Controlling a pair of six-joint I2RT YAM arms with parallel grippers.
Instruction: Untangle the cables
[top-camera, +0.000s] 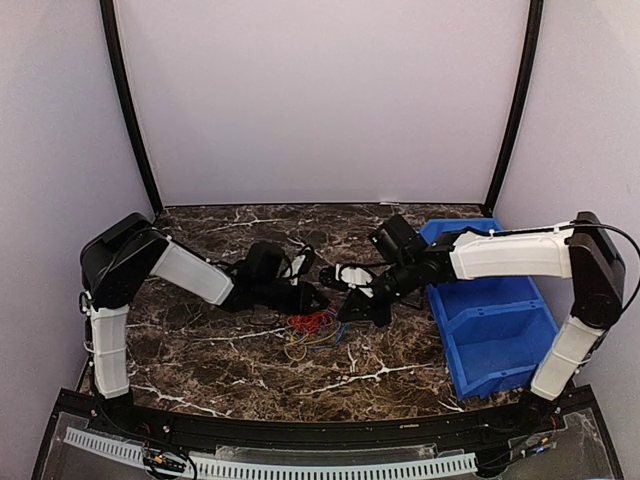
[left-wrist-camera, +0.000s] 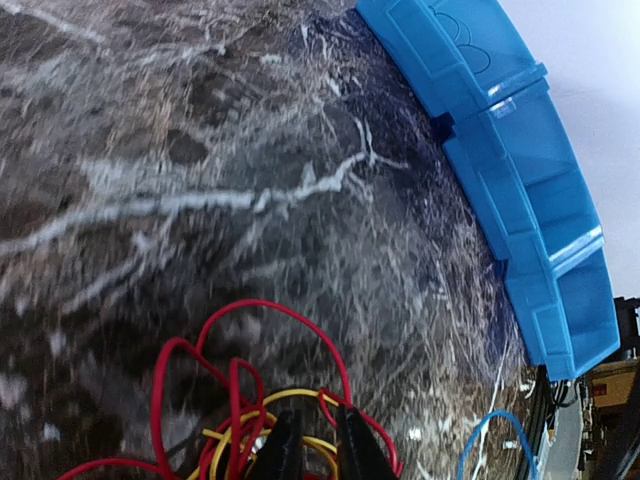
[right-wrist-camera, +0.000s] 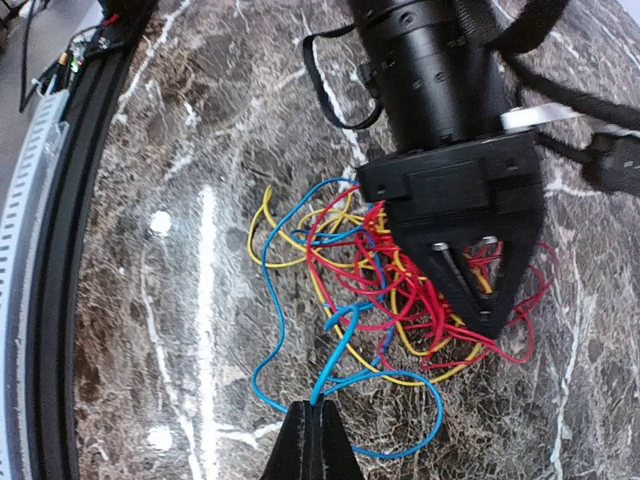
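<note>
**Untangling, mid-step: both pincers on the cables — separation under way**

The marble-patterned table (top-camera: 200, 350) carries a blue bin (top-camera: 490, 335) at the right and, near its centre between the two arms, the cables (top-camera: 312, 326): one loose knot of red, yellow, blue and orange wire lying flat on the surface, well apart from the bin. The left gripper (left-wrist-camera: 318, 450) points down into the knot's far side. Its fingers stand almost together with red wire (left-wrist-camera: 265, 305) and yellow wire (left-wrist-camera: 290, 395) running between them, which reads as a pinch on those strands. The right gripper (right-wrist-camera: 318, 428) is raised above the table at the knot's right side, its jaws pressed together on the blue cable (right-wrist-camera: 335, 355), whose loops trail back into the red and yellow mass.

Judged from this layout, the step in hand is the pulling of the blue cable up out of the knot, and no wire is free yet. The rest of the pull calls for the pincers to draw apart slowly, so the blue cable slides out — a hard pull could tighten the crossings or drag the whole bundle along.
</note>
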